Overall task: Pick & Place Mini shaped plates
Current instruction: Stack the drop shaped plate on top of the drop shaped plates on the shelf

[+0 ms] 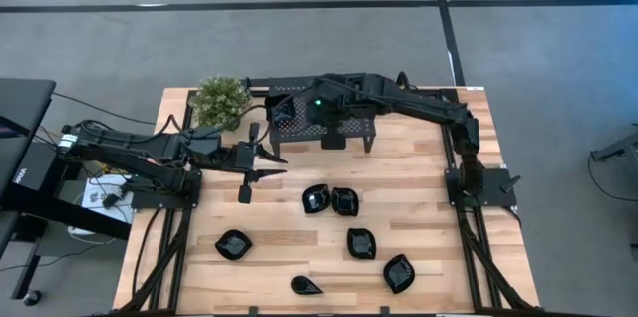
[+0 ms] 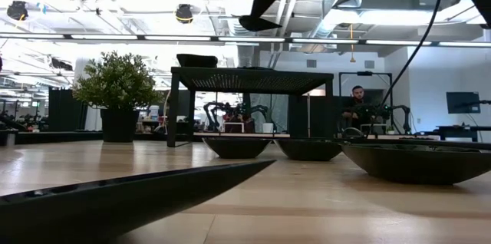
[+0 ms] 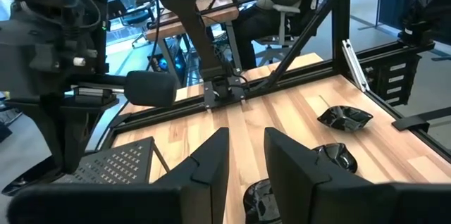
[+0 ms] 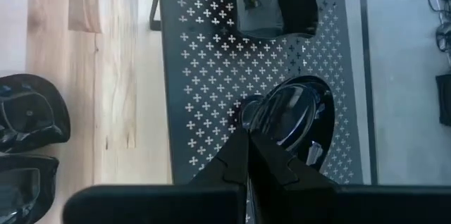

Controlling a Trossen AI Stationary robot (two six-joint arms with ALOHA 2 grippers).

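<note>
Right wrist view showed the right gripper (image 4: 248,155) with its fingers pinched together on the rim of a glossy black plate (image 4: 292,115), which hung above the perforated metal stand (image 4: 204,76) at the centre of the frame; whether the plate touched the stand could not be told. The plate looked small, stiff and light, with a slick glazed finish, so it would probably slip under a loose pinch and chip if dropped; the raised rim seemed the only sound place to take hold, with one finger inside the lip and one outside, as the grip on this one appeared to be. From the high view, the right arm reached from its base at the right edge of the table (image 1: 419,158) across to the stand (image 1: 329,118) in the upper middle of the frame, its wrist pointed down. Six more plates lay loose on the wood: a touching pair (image 1: 330,199) at the middle, and single ones at lower left (image 1: 233,245), lower middle (image 1: 361,243), bottom centre (image 1: 305,284) and lower right (image 1: 398,273). The left gripper (image 1: 255,164) waited above the boards left of centre, near a potted plant (image 1: 220,101), its fingers apart and empty, with the arm stretched level from the left edge.
</note>
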